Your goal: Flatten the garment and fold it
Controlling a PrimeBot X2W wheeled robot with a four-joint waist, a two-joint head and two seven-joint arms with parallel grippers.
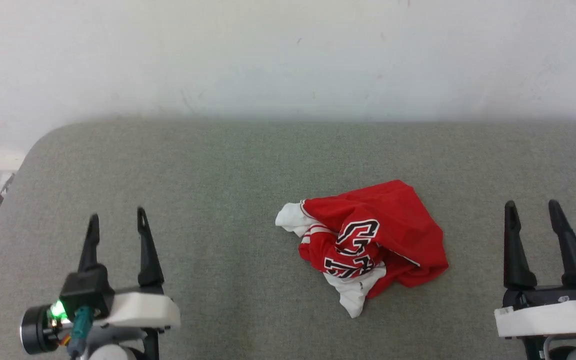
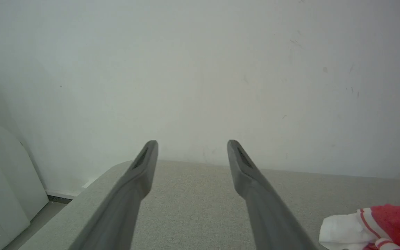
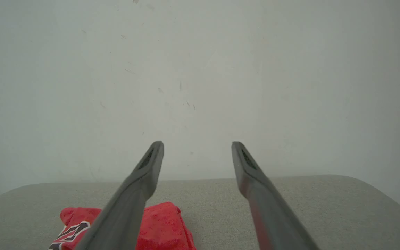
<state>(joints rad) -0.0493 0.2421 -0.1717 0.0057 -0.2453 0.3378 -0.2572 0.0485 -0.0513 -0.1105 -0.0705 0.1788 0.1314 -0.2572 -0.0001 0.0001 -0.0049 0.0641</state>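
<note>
Now | garment (image 1: 393,220) crumpled on grey surface (image 1: 193,165) | left claw (image 1: 117,213), right claw (image 1: 531,202): spread wide, empty

The head camera looks steeply down on the tabletop (image 1: 218,165), with the wall (image 1: 288,50) at frame top. The wrist cameras sit low, facing that wall along the left pincer (image 2: 192,142) and right pincer (image 3: 197,143). All three views share the garment (image 1: 368,240).

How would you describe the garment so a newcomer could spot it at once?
A grey fabric-covered table runs along a pale wall. Slightly right of its middle lies the garment, a crumpled heap. It is the one red thing there, with white sleeve ends and black white-outlined lettering.
</note>
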